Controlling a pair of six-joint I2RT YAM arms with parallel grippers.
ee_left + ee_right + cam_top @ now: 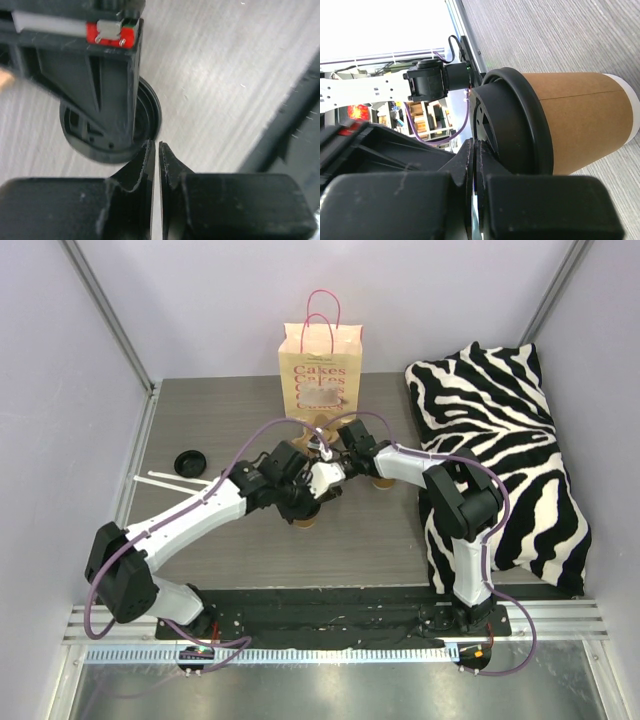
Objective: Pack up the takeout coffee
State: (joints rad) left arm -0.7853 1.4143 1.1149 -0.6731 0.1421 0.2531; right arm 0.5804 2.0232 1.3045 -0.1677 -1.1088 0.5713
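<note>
A brown paper coffee cup (580,120) with a black lid (515,125) stands on the table, mostly hidden under both grippers in the top view (306,518). My right gripper (476,145) is shut, its tips against the lid's top edge; I cannot tell if it pinches the rim. My left gripper (155,147) sits just beside the same lid (115,142), its jaws a narrow slit apart with only table showing between them. Seen from above, the left gripper (318,490) and right gripper (322,452) meet in front of the "Cakes" paper bag (315,365).
A loose black lid (189,461) and white sticks (170,480) lie at the left. A zebra pillow (510,440) fills the right side. Another brown item (383,483) shows under the right arm. Metal frame posts stand at the back corners.
</note>
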